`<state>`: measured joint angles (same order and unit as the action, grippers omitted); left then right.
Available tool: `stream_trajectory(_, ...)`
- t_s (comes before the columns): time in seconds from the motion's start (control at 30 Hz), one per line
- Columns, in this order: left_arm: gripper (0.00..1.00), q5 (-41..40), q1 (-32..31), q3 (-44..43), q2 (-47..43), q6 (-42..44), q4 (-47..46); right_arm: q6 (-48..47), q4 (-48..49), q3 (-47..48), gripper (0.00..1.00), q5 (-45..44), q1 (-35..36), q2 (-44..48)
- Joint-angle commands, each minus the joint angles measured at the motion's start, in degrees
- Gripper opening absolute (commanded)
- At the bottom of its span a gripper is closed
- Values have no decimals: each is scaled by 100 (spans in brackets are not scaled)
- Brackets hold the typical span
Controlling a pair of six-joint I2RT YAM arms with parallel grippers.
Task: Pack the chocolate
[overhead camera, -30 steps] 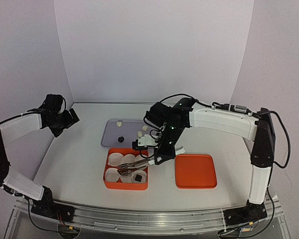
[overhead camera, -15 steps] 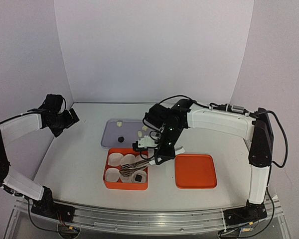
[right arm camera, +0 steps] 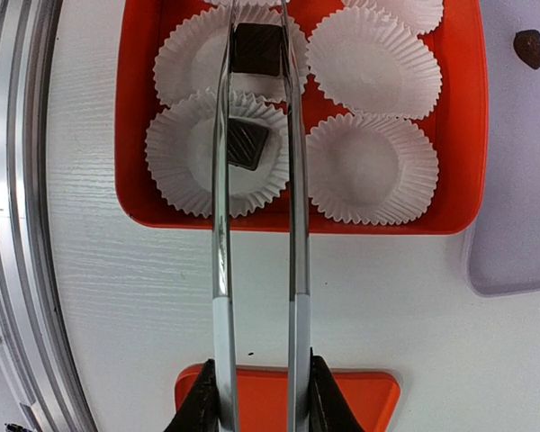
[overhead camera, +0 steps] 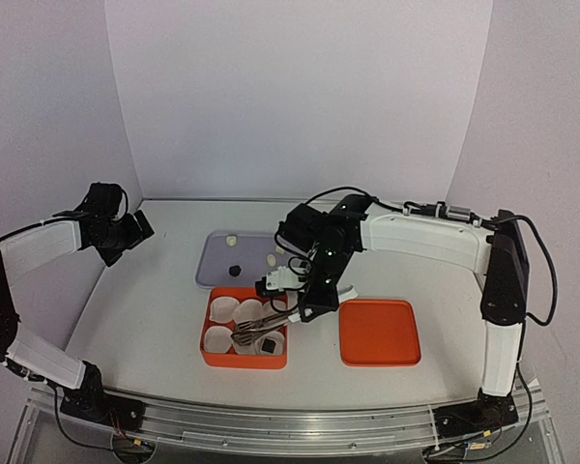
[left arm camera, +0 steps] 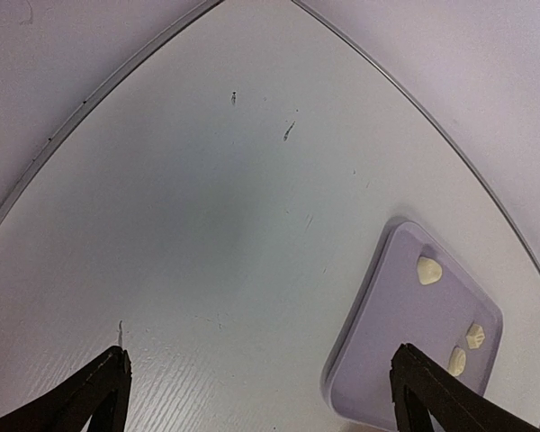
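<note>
R arm [overhead camera: 420, 237] reached down over orange box [right arm camera: 130, 108]. R fingers [right arm camera: 201, 405] clamped tongs [right arm camera: 220, 225], whose tips pinched dark choc [right arm camera: 256, 48] over a cup [right arm camera: 184, 63]. 2nd dark choc [right arm camera: 247, 144] sat in next cup [right arm camera: 184, 171]. 3rd dark choc [overhead camera: 235, 270] and cream chocs [left arm camera: 428, 270] lay on lilac tray [overhead camera: 213, 261] behind box. L arm [overhead camera: 39, 246] hovered over bench [left arm camera: 207, 225] far left of box, L fingers [left arm camera: 99, 396] wide open.

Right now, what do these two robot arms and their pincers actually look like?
Both the left arm and right arm have smooth white shells with black joints. Each ends in a black two-finger gripper: the left gripper, the right gripper. Thin black cables loop along the right arm, where a small green light glows.
</note>
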<state>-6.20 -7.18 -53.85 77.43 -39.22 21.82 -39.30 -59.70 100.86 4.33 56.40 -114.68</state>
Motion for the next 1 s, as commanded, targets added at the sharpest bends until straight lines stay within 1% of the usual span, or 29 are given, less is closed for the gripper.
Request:
stream_trajectory(0.0, 100, -99, -9, -36, 15, 24, -172, -86, -33, 212, 18, -42, 76, -85)
stream_trajectory(0.43, 100, -67, -10, -69, 73, 45, -187, -26, -33, 267, 31, -90, 82, -103)
stream_trajectory(0.7, 100, -22, -13, -123, 139, 88, -189, -5, -33, 351, 32, -131, 88, -94)
stream_trajectory(0.97, 100, 9, -11, -171, 177, 131, -221, -83, -38, 421, 32, -114, 86, 203)
